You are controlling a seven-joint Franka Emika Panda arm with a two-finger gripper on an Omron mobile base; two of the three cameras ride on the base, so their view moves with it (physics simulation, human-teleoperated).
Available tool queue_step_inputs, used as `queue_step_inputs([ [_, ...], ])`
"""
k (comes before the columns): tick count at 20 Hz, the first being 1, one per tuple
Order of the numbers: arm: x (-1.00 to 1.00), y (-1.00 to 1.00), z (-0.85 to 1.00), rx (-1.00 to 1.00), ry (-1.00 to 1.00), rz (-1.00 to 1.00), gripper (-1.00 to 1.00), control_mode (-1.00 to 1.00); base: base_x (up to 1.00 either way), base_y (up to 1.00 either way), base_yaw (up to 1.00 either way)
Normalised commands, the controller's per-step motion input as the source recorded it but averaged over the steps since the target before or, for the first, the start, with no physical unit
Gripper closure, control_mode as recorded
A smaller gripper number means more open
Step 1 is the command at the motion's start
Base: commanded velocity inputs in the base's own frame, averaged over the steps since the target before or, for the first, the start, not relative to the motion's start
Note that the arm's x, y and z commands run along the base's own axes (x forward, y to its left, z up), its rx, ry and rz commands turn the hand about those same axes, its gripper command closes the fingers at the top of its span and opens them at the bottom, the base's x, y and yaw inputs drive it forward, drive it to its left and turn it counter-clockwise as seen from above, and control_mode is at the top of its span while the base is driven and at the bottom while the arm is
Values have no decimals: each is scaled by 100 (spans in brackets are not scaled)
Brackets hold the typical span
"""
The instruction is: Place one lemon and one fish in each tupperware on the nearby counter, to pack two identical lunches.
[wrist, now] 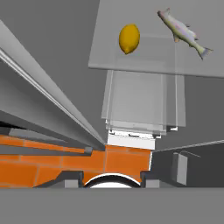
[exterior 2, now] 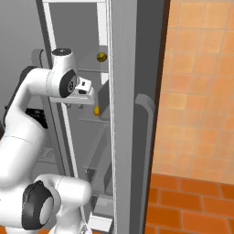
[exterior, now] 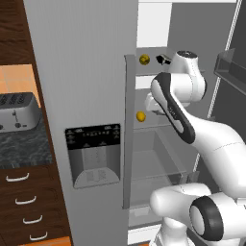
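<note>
Inside the open fridge, one lemon (exterior: 144,59) (exterior 2: 102,56) lies on an upper shelf and a second lemon (exterior: 141,116) (exterior 2: 96,110) (wrist: 129,38) on the glass shelf below. A silvery-olive fish (wrist: 183,33) lies on that lower shelf beside the second lemon. My gripper (exterior: 152,105) (exterior 2: 86,100) (wrist: 111,178) hangs in front of the lower shelf, pointing down, open, with nothing between its fingertips (wrist: 72,177). It stands short of the lemon and the fish and touches neither. The other fish lies on the upper shelf beside the first lemon. Both tupperware trays are out of view.
The shut left fridge door (exterior: 91,120) carries a dispenser panel (exterior: 93,156). Left of it, the marbled counter (exterior: 24,151) bears a steel toaster (exterior: 17,113) above drawers (exterior: 29,206). A clear crisper drawer (exterior: 158,158) sits under the shelf. The open right door (exterior 2: 132,114) stands close to the arm.
</note>
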Motion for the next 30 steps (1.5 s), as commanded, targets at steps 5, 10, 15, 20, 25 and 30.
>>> queue_step_inputs([
  [5,-25,-3,0,0,-15,0,-100,-100,0,0,0],
  [10,-7,-4,-3,0,-21,-1,-100,-100,0,0,0],
  [15,0,-22,-16,0,-10,0,-100,-100,0,0,0],
  [20,4,-9,21,-10,-25,0,-100,-100,0,0,0],
  [25,0,0,68,-5,-28,0,-100,-100,0,0,0],
  [30,5,-1,73,4,-11,-2,-100,-100,0,0,0],
])
